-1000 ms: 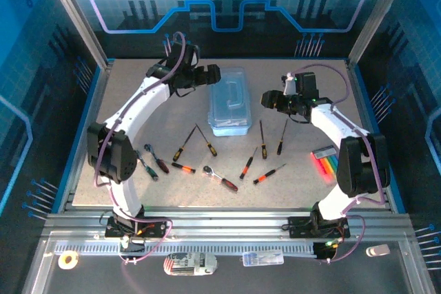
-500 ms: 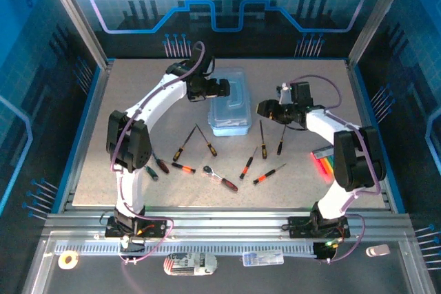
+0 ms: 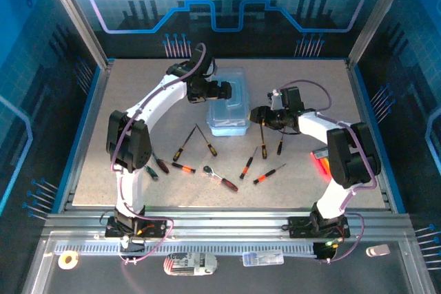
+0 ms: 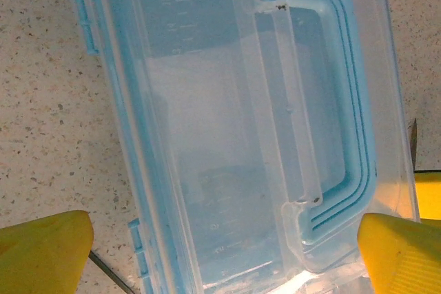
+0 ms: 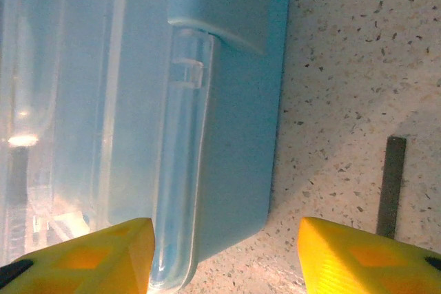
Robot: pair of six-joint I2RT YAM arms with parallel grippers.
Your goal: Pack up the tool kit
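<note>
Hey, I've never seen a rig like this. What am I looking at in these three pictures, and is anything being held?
A left arm and a right arm, both white robots, are bolted at the near edge of the table. The wide picture is from a camera above and behind them. Each close-up is from a wrist camera, and the yellow blocks there are that arm's fingers. On the table lie a pale-blue plastic box, screwdrivers and a wrench. The left fingers stand wide apart above the box's handle. The right fingers sit either side of a box corner without clamping it. Nothing is held.
</note>
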